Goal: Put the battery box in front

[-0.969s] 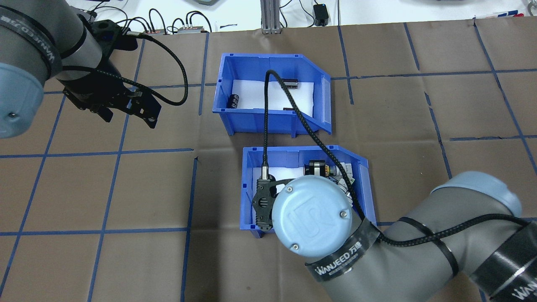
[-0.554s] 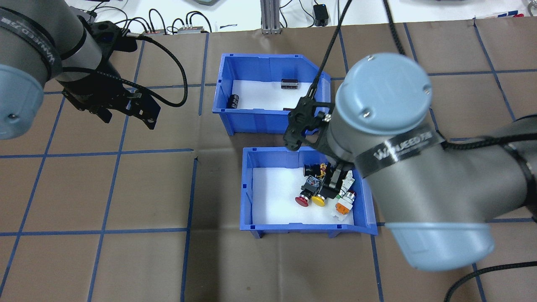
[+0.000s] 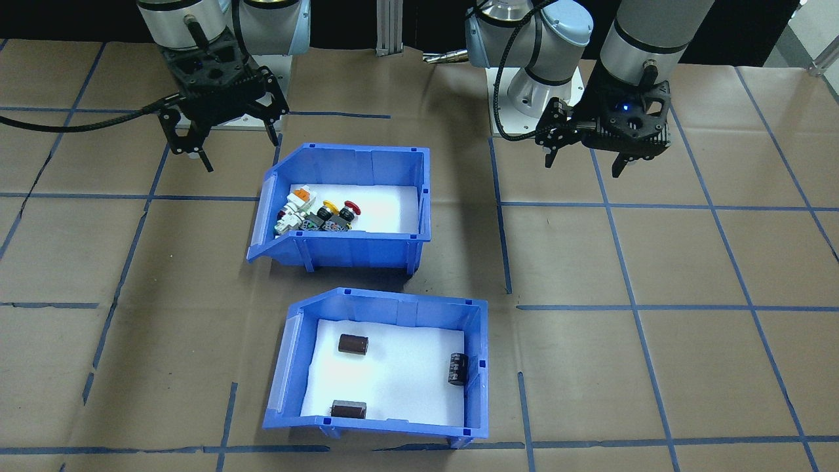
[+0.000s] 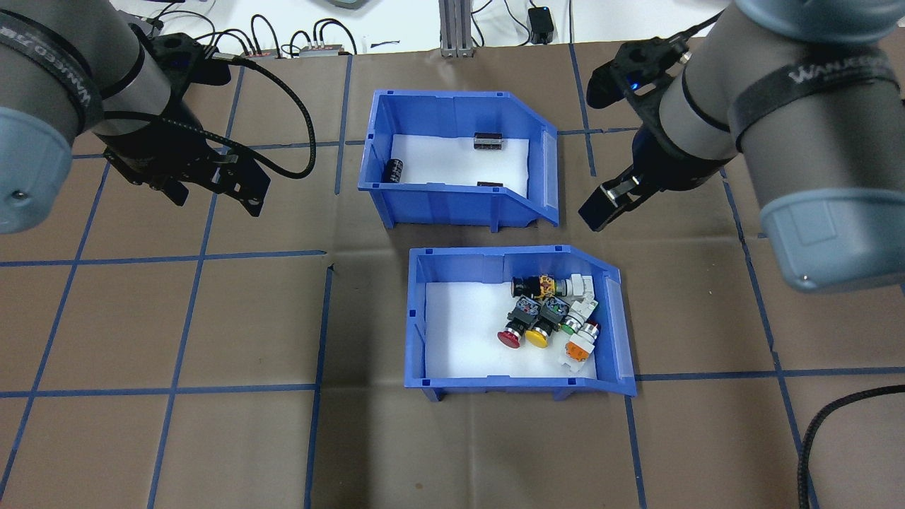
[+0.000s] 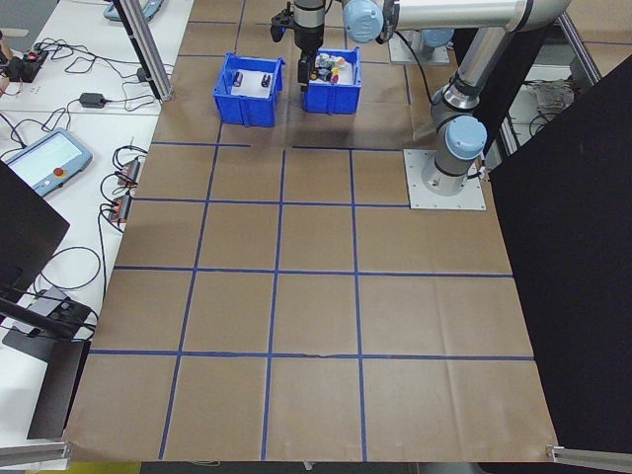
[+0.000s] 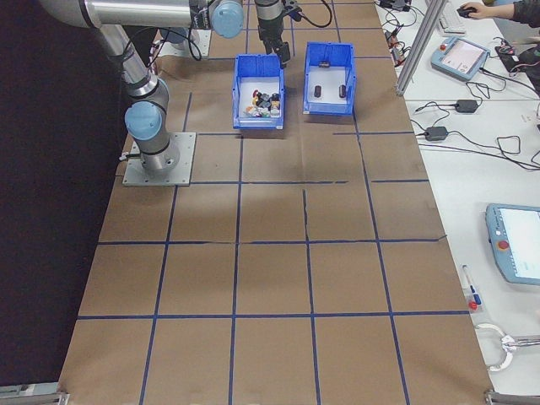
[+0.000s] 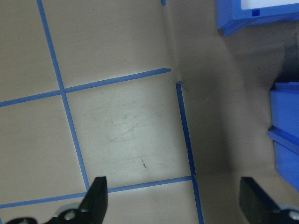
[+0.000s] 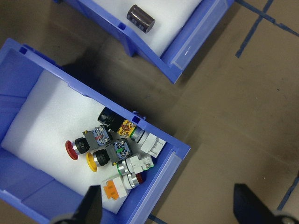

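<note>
In the overhead view, going left to right: the left gripper [image 4: 215,185] hangs over bare table [image 4: 177,318] at the far left, well apart from both bins. Its wrist view shows the two fingers spread wide with nothing but paper and blue tape between them.

Next comes the battery box [image 4: 452,205], in the far row, its sloped cut-away side facing right. Three dark cylinders [image 4: 394,170] lie apart on its white foam [image 4: 452,162]. Just nearer the robot, and shifted a little right, sits the switch bin [image 4: 488,378], its push-buttons [image 4: 548,318] heaped at the right end. The two bins are near each other but not touching.

Furthest right, the right gripper [image 4: 611,199] hovers just beside the battery box's sloped end, above the table and holding nothing; its wrist view shows the fingers wide apart.

The step in hand looks like the approach to the battery box: neither arm has a grip on it. If "in front" means the row nearest the robot, that row is occupied. The next move likely calls for the right gripper to descend onto a wall of the battery box, straddling it, and close.
</note>
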`<state>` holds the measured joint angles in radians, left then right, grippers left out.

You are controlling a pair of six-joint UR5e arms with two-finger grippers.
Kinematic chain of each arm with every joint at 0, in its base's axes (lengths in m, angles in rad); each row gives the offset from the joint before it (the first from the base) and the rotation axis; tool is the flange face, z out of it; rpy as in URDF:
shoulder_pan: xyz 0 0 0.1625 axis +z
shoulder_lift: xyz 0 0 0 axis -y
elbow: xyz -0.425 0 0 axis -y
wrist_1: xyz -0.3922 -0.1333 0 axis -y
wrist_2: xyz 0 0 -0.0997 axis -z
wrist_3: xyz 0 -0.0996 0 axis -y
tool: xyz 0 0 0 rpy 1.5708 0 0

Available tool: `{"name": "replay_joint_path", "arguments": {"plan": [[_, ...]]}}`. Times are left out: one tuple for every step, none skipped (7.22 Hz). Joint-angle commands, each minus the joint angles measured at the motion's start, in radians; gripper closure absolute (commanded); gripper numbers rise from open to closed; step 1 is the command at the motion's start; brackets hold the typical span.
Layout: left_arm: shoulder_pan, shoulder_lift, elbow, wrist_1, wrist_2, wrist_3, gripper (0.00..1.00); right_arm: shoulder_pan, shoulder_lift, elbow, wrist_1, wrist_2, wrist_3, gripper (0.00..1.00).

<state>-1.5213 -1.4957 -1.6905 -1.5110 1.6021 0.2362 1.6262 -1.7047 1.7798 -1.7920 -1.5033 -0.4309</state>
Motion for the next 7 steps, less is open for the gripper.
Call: {"name": "replay_joint_path", "arguments": {"plan": [[0.003,0.000,0.000,0.000,-0.002,0.000,0.00,-0.019,0.127,-0.170,0.113,-0.015,0.278,0.00],[0.003,0.000,0.000,0.000,-0.004,0.000,0.00,-0.019,0.210,-0.291,0.167,-0.018,0.431,0.00],[0.003,-0.001,0.006,0.000,-0.007,0.000,0.00,-0.019,0.259,-0.375,0.280,-0.023,0.460,0.00],[0.004,-0.009,0.020,0.000,-0.010,0.000,0.00,-0.020,0.286,-0.391,0.325,-0.028,0.503,0.00],[0.006,-0.020,0.032,0.000,-0.007,0.000,0.00,-0.028,0.289,-0.363,0.324,-0.028,0.532,0.00],[0.006,-0.024,0.034,0.000,-0.004,0.000,0.00,-0.063,0.278,-0.308,0.306,-0.025,0.537,0.00],[0.006,-0.029,0.035,0.002,-0.004,0.005,0.00,-0.083,0.275,-0.300,0.263,-0.038,0.538,0.00]]}}
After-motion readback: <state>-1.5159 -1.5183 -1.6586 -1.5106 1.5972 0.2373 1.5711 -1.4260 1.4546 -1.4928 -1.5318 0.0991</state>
